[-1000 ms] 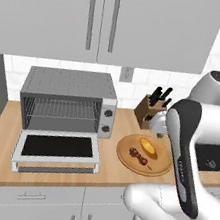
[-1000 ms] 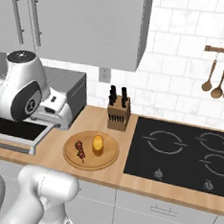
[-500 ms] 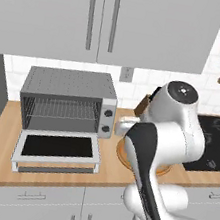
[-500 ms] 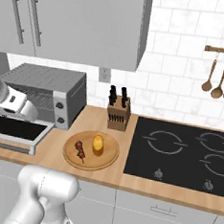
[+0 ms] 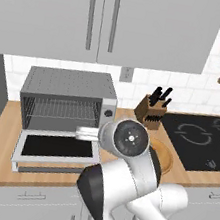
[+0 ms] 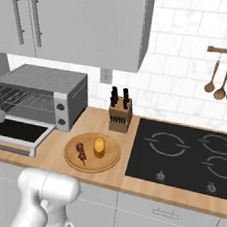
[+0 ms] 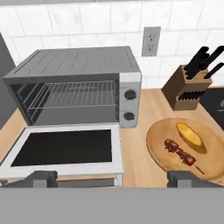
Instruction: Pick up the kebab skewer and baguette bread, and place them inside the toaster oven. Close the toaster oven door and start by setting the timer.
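The kebab skewer [image 7: 179, 152] and the baguette bread [image 7: 189, 136] lie side by side on a round wooden plate [image 7: 157, 135], right of the toaster oven [image 7: 74, 65]. The toaster oven door [image 7: 65, 148] hangs down flat, showing the wire rack [image 7: 74, 94] inside. My gripper [image 7: 114, 179] is open and holds nothing, hovering in front of the door and well left of the plate. The right base view has the skewer [image 6: 81, 152] and the baguette [image 6: 99, 144] on the plate [image 6: 109, 160], with the oven [image 6: 45, 80] to their left.
A knife block [image 7: 188, 85] stands behind the plate against the tiled wall. A black cooktop [image 6: 185, 153] lies to the right of the plate. Two dark knobs [image 7: 129, 105] sit on the oven's right panel. Wall cabinets [image 5: 111, 21] hang above the oven.
The arm has swung from the right side across to the left, bringing the hand in front of the oven door. The gripper stays open. The food and the oven have not moved.
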Controlling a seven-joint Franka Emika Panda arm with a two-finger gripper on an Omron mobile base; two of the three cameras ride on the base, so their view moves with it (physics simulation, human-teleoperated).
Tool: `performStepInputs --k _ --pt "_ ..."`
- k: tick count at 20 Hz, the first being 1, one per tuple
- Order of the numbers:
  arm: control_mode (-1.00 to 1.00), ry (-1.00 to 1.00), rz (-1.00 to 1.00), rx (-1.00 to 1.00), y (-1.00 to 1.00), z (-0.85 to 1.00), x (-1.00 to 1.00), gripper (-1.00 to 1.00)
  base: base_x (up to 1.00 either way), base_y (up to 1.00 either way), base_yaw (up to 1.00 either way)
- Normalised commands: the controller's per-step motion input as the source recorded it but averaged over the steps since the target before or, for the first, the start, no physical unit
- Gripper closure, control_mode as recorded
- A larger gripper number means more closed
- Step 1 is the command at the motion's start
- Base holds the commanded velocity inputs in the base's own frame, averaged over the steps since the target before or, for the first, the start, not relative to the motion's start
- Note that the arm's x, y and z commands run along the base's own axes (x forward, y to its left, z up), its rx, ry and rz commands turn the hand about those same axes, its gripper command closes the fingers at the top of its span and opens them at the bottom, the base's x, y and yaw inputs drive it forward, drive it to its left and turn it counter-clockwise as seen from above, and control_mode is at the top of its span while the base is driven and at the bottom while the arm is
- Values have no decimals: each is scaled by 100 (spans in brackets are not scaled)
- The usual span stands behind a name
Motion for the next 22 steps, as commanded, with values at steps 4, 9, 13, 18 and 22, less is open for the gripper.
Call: performStepInputs --k 4,9,13,18,22 --pt "-100 -20 0 0 24 -2 22 -100 0 0 0" --pt "-100 -2 0 0 0 0 52 -100 0 0 0" --pt "-100 0 0 0 3 -16 64 -100 0 0 0" --pt "-100 0 0 0 26 -23 45 -100 0 0 0" --pt "-100 -2 0 0 45 -19 42 -100 0 0 0"
